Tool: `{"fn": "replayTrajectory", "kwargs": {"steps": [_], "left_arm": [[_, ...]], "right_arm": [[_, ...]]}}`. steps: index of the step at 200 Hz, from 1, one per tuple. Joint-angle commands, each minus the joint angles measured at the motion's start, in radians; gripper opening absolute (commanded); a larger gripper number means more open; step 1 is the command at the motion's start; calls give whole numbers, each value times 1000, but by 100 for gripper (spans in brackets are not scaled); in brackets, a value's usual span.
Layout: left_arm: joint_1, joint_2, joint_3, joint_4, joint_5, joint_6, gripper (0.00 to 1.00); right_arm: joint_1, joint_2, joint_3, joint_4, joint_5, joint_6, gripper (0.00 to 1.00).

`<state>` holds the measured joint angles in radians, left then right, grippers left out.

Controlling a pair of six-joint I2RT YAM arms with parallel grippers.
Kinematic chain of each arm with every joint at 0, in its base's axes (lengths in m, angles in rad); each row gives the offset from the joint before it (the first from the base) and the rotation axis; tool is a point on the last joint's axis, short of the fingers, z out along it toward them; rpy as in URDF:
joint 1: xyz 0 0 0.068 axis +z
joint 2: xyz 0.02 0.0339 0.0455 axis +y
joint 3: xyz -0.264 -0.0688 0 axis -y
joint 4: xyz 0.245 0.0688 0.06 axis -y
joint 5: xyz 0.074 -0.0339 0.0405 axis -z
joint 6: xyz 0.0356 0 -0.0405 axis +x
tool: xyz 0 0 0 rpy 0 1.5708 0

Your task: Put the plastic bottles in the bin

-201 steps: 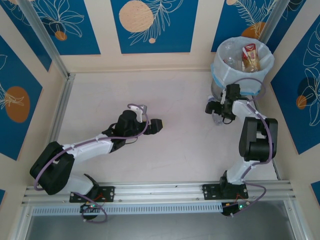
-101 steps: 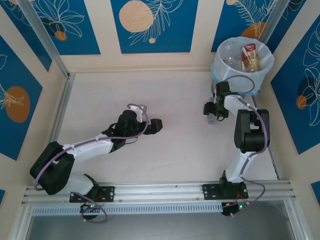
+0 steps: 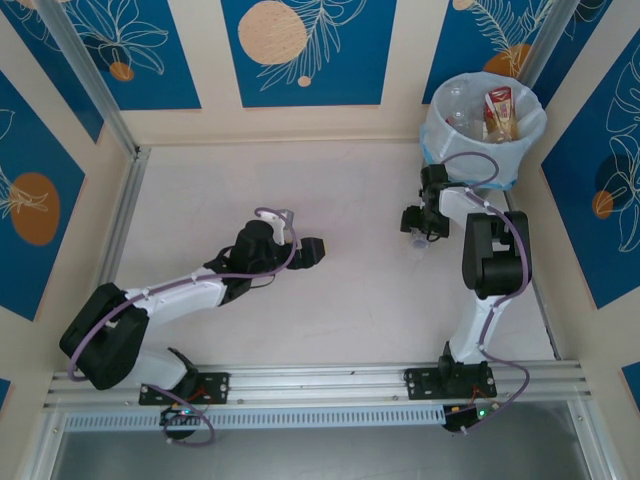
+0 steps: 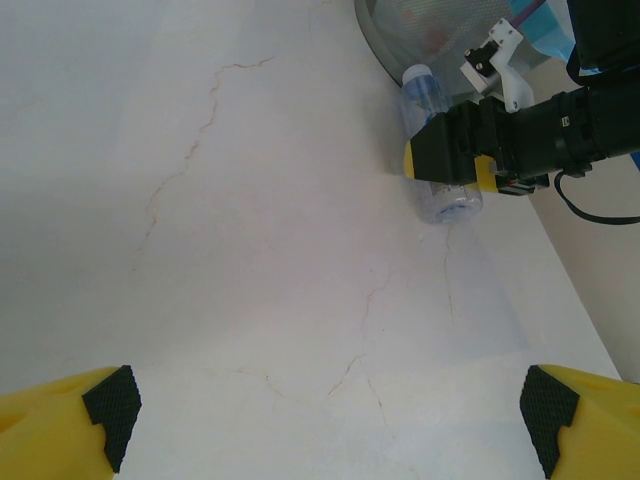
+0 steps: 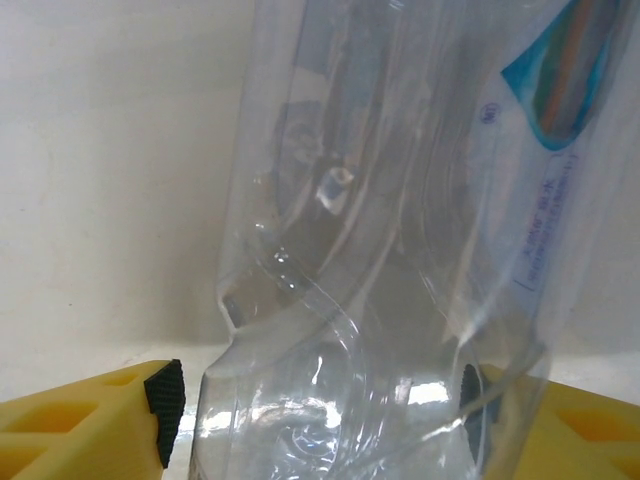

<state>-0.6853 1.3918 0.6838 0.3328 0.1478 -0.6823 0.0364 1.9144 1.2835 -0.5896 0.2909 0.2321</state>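
Right gripper (image 5: 318,400) is closing around a clear plastic bottle (image 5: 370,250) between its black pads (image 5: 165,400), and the bottle wall is not being squeezed yet. Bottle is lying low on the white table (image 4: 250,250), just beside the bin (image 3: 437,140), white cap toward it. Other bottles (image 3: 500,115) are sitting inside the bin. Left gripper (image 4: 320,420) is hovering mid-table, fingers spread wide, holding nothing.
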Motion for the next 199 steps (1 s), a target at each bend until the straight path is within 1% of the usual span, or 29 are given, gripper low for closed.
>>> {"fn": "replayTrajectory", "kwargs": {"steps": [1,13,25,35,61,88,115,126,153,185,199], "left_arm": [[-5,-4,10,3,-16,-11,99],[-4,-5,11,2,-16,-11,99],[-4,-4,13,2,-15,-11,99],[-4,-2,14,3,-14,-12,99],[-5,-1,17,2,-12,-14,99],[-4,1,20,1,-10,-11,99],[-5,7,22,5,-9,-13,99],[-4,7,22,9,-7,-14,99],[-4,7,20,12,-9,-16,99],[-4,3,11,17,-14,-20,99],[-4,3,11,22,-11,-22,99]], "right_arm": [[2,-5,7,-8,9,25,74],[2,-8,4,-5,9,27,74],[2,-12,-2,2,8,26,71],[5,-17,-6,5,6,26,65],[11,-46,-26,24,-2,20,58],[23,-111,-65,55,-35,-2,50],[39,-198,-122,124,-79,-30,41],[41,-236,-146,156,-105,-41,38],[47,-354,-223,266,-189,-57,38],[46,-474,-281,364,-242,-72,39],[46,-526,-313,418,-294,-84,39]]}}
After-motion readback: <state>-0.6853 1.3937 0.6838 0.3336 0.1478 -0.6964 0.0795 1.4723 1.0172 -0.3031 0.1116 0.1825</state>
